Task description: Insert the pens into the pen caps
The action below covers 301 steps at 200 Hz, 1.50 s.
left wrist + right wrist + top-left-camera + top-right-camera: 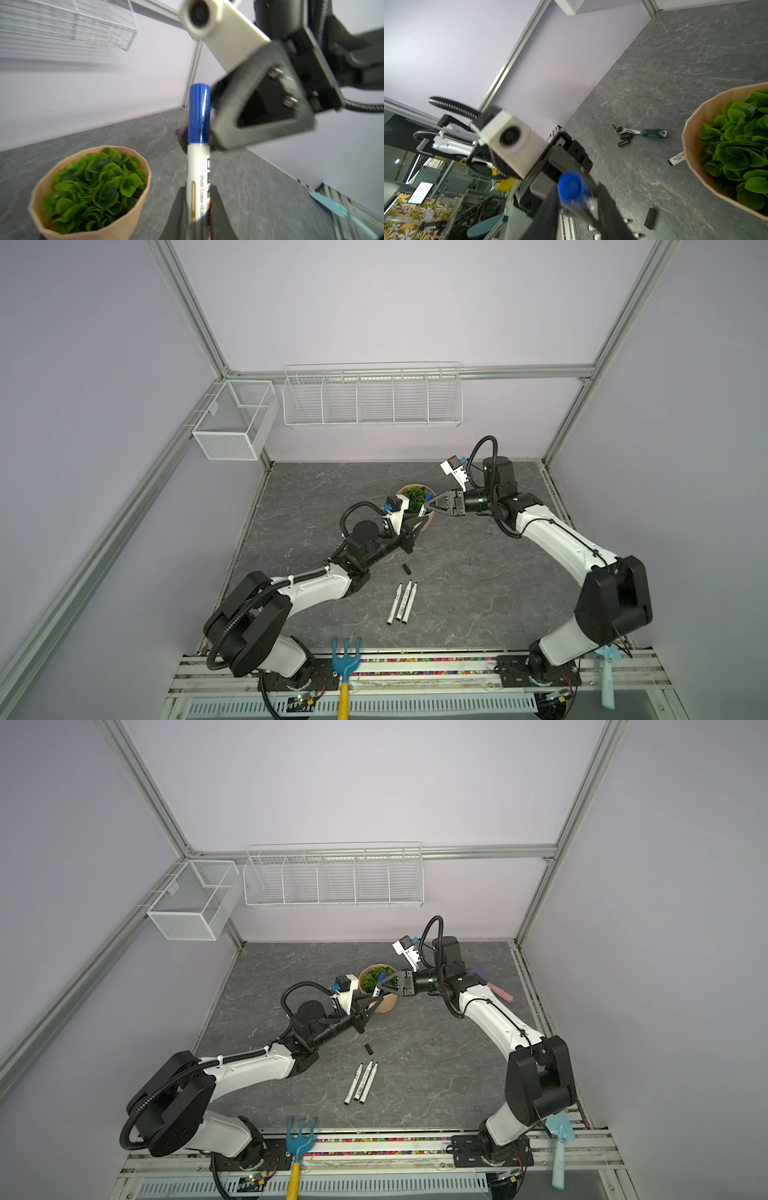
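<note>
Right gripper [429, 504] loose around pen [198, 172] cap [199, 112]

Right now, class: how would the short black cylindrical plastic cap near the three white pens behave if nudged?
That short black cylindrical plastic cap lies on its side on the flat grey table, so it would probably roll. Being small, it is likely light.

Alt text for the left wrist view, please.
A white marker pen wearing a blue plastic cap is gripped by its barrel in the left end effector; the grey right end effector is at the cap. A tan pot of green leaves sits nearby on the grey table.
</note>
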Motion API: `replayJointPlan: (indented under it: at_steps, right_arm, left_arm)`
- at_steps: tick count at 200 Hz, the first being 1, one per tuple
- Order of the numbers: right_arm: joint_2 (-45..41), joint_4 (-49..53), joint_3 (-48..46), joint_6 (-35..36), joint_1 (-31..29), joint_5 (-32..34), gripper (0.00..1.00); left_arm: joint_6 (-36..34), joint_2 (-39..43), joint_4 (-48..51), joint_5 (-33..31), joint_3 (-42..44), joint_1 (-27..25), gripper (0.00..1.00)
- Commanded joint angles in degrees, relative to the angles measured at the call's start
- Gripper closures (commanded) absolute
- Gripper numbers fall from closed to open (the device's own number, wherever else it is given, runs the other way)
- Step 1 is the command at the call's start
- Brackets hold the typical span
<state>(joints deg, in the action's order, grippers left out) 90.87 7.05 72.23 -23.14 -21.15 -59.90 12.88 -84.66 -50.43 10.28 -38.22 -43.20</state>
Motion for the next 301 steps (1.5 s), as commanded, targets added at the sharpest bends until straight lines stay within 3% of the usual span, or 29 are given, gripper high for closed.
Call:
replayJointPlan:
  at_steps: [1, 37, 56, 75, 111, 152, 259, 277, 301]
  right_arm:
    - [-0.86, -3.09, 1.09, -6.72, -0.01, -1.27, 0.44]
    - [-3.71, -9.16, 2.23, -11.32, 0.98, 5.21, 0.36]
    - [-5.55, -7.01, 1.28, -9.98, 2.14, 9.87, 0.36]
    - [-6.49, -2.61, 0.75, -7.51, 2.84, 13.67, 0.36]
    - [-5.88, 3.88, -0.11, -3.5, 2.93, 17.55, 0.37]
    - [-5.68, 6.93, -0.6, -1.51, 2.91, 19.27, 0.37]
    - [-6.29, 9.15, -1.74, 1.09, 2.87, 20.31, 0.38]
    - [-6.35, 9.56, -1.8, 1.46, 2.95, 20.51, 0.38]
    - [-6.29, 9.47, -2.1, 1.6, 2.9, 20.55, 0.38]
  left_arm:
    - [1.54, -1.98, -10.2, -7.42, 1.69, 1.01, 1.0]
    - [8.0, -4.93, -12.62, -10.42, 5.04, 2.66, 1.0]
    - [13.87, -5.03, -14.76, -14.5, 8.19, 4.72, 1.0]
    - [16.04, -3.22, -8.88, -20.07, 10.31, 5.73, 1.0]
    - [11.62, -3.13, 14.46, -22.91, 5.88, 6.54, 1.0]
    - [9.97, -9.65, 26.92, -20.91, -2.47, 8.46, 1.0]
    - [8.95, -22.99, 37.47, -24.44, -15.65, 8.55, 1.0]
    - [9.43, -23.7, 38.29, -24.24, -16.17, 8.57, 0.89]
    - [9.7, -24.23, 40.11, -22.76, -17.29, 8.56, 0.82]
